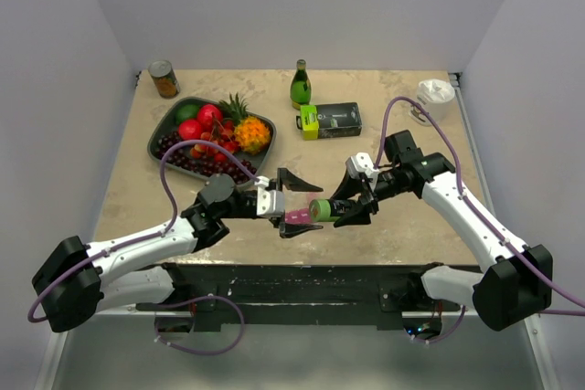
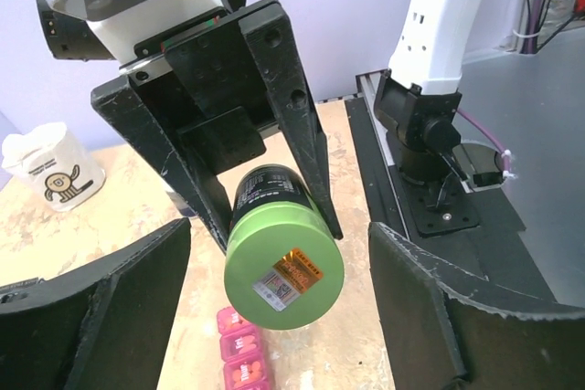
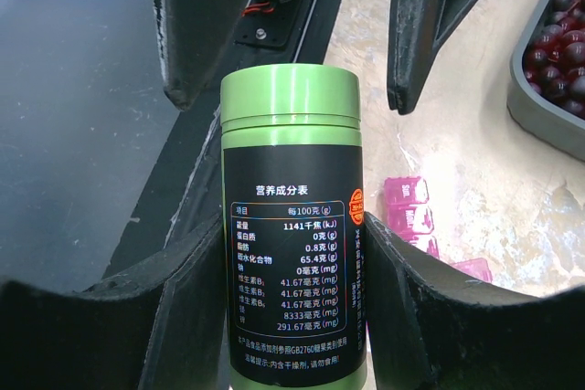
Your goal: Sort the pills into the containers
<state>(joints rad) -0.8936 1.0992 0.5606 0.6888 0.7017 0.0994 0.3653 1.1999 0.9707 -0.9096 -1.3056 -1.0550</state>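
Note:
My right gripper [image 1: 352, 207] is shut on a pill bottle [image 1: 322, 210] with a green cap and black label, holding it level above the table with the cap toward my left gripper. The bottle fills the right wrist view [image 3: 292, 253] between the pads [image 3: 183, 308]. My left gripper [image 1: 306, 205] is open, with a jaw on each side of the cap [image 2: 285, 267] and not touching it. The pink pill organiser [image 1: 299, 216] lies on the table under the cap. Orange pills show through its compartments [image 2: 242, 353]. It also shows in the right wrist view [image 3: 409, 216].
A dark fruit tray [image 1: 164, 139] with grapes, apples and a pineapple stands at the back left, with a can [image 1: 164, 79] behind it. A green glass bottle [image 1: 301, 86], a black and green box [image 1: 331, 120] and a white cup [image 1: 435, 96] stand at the back.

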